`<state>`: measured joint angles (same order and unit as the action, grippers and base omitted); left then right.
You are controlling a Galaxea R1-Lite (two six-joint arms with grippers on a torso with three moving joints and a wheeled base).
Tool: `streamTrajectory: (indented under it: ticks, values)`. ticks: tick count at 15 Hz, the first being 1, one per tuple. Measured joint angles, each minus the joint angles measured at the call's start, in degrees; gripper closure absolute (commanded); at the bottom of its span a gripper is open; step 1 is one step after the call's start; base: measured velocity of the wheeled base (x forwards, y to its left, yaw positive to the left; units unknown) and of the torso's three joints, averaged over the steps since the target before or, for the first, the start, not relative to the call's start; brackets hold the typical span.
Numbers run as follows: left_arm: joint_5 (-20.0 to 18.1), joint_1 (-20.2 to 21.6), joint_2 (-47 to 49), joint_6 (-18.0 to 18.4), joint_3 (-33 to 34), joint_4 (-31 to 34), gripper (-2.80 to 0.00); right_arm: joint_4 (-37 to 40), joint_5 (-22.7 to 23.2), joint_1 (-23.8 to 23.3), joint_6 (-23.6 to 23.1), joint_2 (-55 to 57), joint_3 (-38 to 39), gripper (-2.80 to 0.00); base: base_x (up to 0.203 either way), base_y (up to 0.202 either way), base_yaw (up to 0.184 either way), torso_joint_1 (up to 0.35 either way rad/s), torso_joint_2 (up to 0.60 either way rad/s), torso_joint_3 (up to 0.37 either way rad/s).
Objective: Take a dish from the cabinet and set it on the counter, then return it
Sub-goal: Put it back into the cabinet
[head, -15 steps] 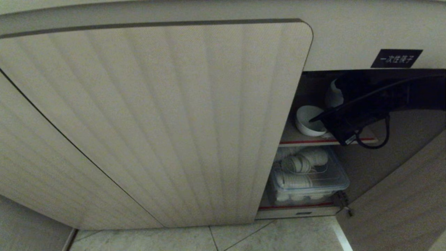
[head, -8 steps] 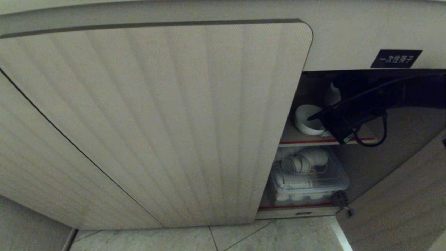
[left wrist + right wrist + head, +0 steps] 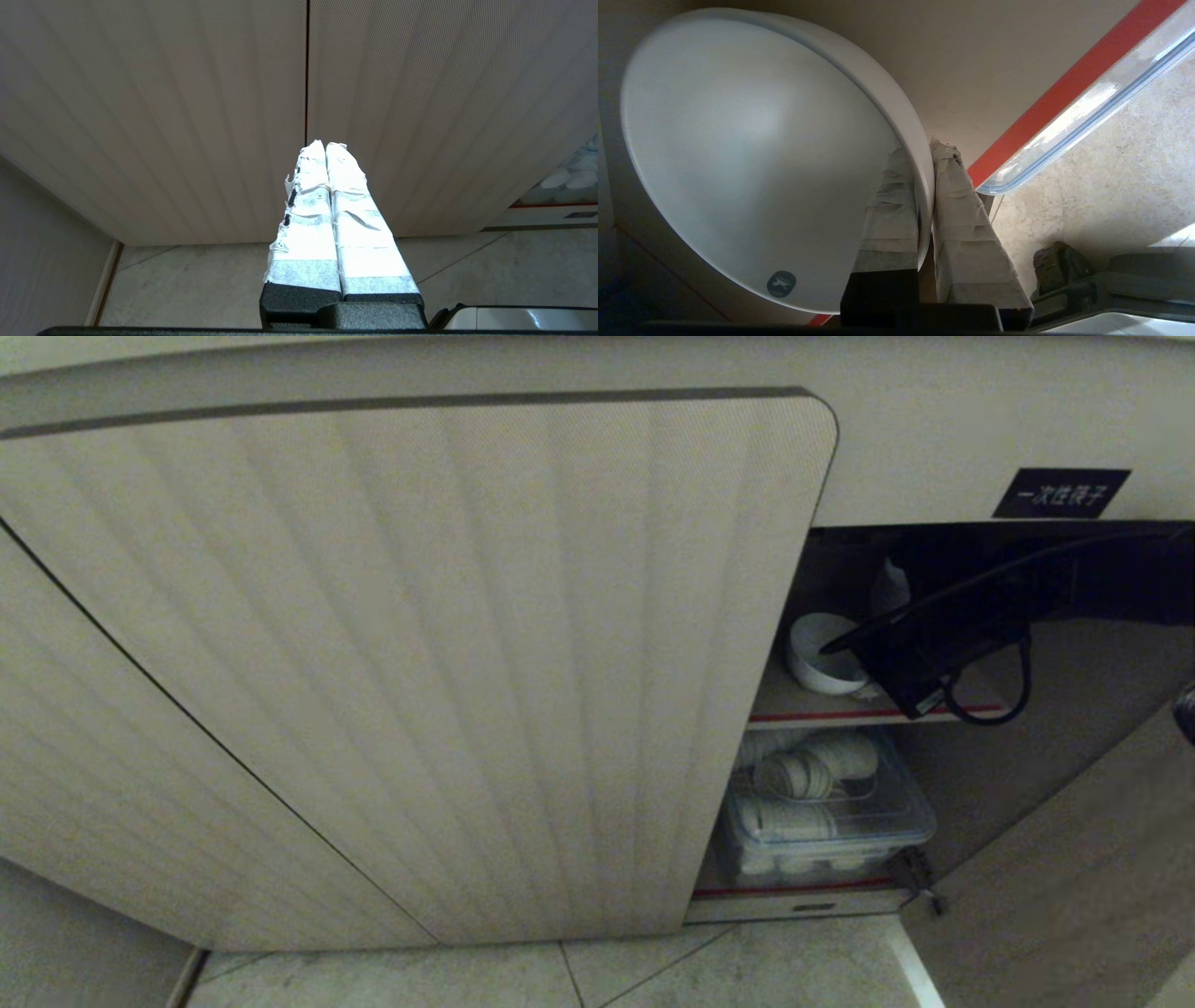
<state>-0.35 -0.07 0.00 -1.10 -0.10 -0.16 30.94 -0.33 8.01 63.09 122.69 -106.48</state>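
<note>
**Bowl gripped on upper shelf — which half of the task, unclear**

Item 1, nearest: left gripper, parked low in front of the closed ribbed door, above the tiled floor. Taped fingers pressed together, holding nothing. No part in the work.

Item 2: cabinet, right side standing open, black label above the opening. Lower compartment holds a clear lidded container of stacked white ware (not the task's thing).

Item 3: upper shelf, red-edged front. Right gripper reaches into it from the right.

Item 4, farthest: the dish, a white bowl, at the left end of that shelf. In the right wrist view the two taped fingers pinch its rim, one inside the bowl, one outside. Whether its foot rests on the shelf or sits just clear of it cannot be told.

Progress, as a judgement: door open, bowl gripped, bowl inside the cabinet. The tabletop appears in no view, so these views fit either the first lift-out or the final return. If the former, carrying out, setting down and putting back all remain; if the latter, only release and withdrawal.
</note>
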Motion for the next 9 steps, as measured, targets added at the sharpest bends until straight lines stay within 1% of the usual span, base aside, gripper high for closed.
streamTrajectory:
  ticks: [3,9]
  values:
    - [0.0,0.05,0.0,0.0,0.0,0.0,0.0,1.92,0.04,0.0,-0.06,0.57,-1.79,0.0,0.0,0.0,0.0,0.0,0.0,0.0]
    - [0.05,0.0,0.0,-0.02,0.0,0.0,0.0,2.67,0.71,0.15,-0.08,0.67,-2.38,0.0,0.0,0.0,0.0,0.0,0.0,0.0]
